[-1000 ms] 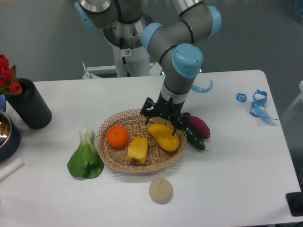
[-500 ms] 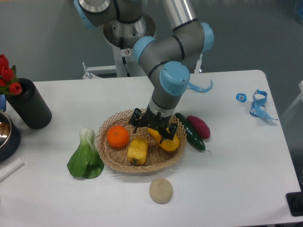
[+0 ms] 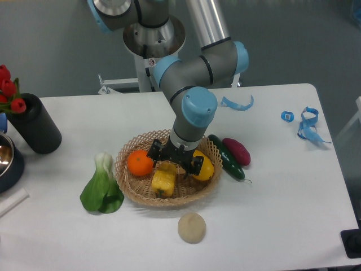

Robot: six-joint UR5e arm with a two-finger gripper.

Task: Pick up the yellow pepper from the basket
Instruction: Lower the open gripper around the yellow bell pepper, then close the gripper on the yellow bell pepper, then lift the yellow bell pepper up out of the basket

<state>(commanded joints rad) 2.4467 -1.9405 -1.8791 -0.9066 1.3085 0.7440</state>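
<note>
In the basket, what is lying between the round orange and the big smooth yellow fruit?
The yellow pepper lies between the orange and the smooth yellow fruit, with the tool just above it, in the fixed camera view.

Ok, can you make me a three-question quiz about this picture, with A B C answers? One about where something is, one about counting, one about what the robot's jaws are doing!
1. Where is the bok choy?
A. In the basket
B. On the table left of the basket
C. On the black vase

2. How many fruits and veggies lie in the basket?
A. One
B. Three
C. Five

3. What is the gripper doing?
A. Open over the yellow pepper
B. Carrying the orange high
C. Holding the red flowers

Answers:
1 B, it lies on the white table beside the rim.
2 B, orange, yellow pepper and yellow fruit.
3 A, its jaws are spread above the pepper, which still lies in the basket.
</note>
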